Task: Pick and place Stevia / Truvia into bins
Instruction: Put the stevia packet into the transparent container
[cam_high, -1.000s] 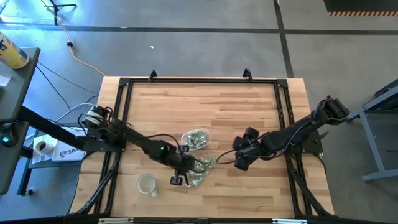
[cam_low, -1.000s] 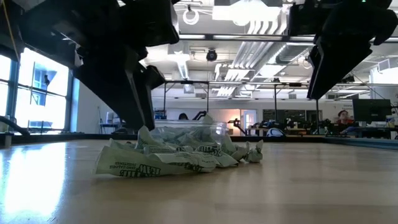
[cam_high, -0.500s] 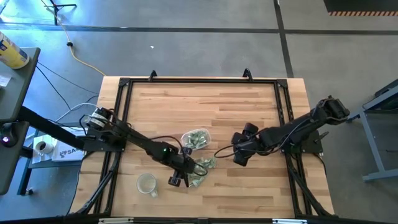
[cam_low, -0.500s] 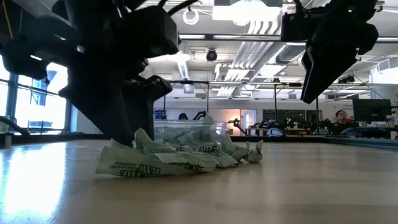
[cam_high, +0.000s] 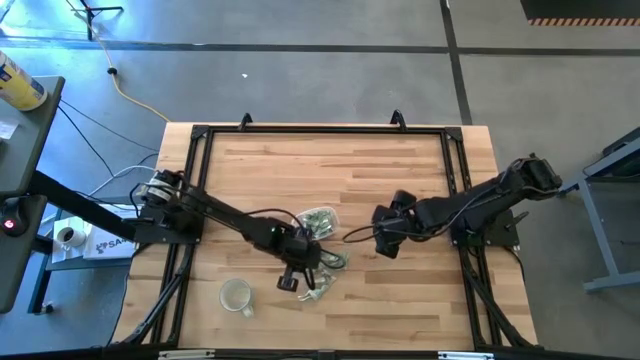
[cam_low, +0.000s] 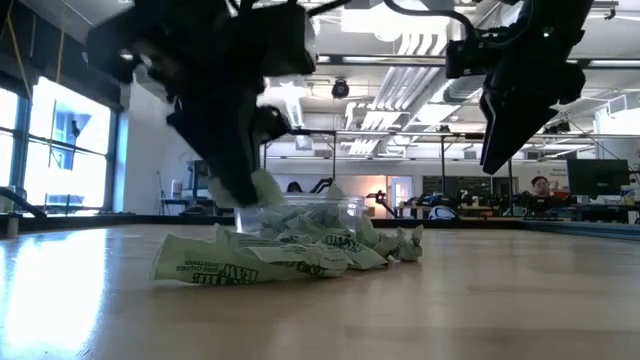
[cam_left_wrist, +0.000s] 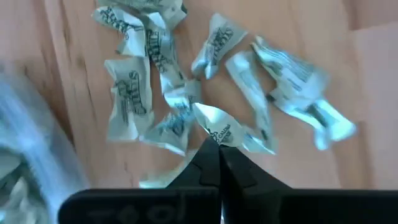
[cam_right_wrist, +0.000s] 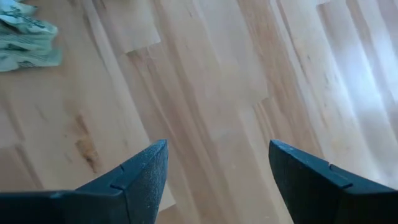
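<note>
Green and white Stevia sachets lie in a loose pile (cam_high: 326, 264) on the wood, spread out in the left wrist view (cam_left_wrist: 143, 93) and heaped in the low view (cam_low: 270, 258). The clear tub (cam_high: 318, 222) stands just beyond the pile with several sachets inside, and shows behind the pile in the low view (cam_low: 305, 212). My left gripper (cam_left_wrist: 217, 148) is above the pile, shut on one sachet (cam_left_wrist: 214, 124). My right gripper (cam_right_wrist: 217, 162) hangs open over bare wood right of the pile (cam_high: 384, 242), touching nothing. My left gripper pinches one sachet by an end (cam_left_wrist: 211, 134) between its two fingertips, coming from above and pointing down. The sachet is lifted clear of the pile and sticks out past the fingertips (cam_low: 263, 188).
A round clear cup (cam_high: 237, 295) stands near the table's near edge, left of the pile. A black frame (cam_high: 200, 135) runs around the table. The wood right of the pile and toward the far edge (cam_high: 330, 170) is bare.
My left gripper has shut on one sachet from the pile. My right gripper has drifted a little toward the far edge and stayed open. The pile and the tub have kept their places.
</note>
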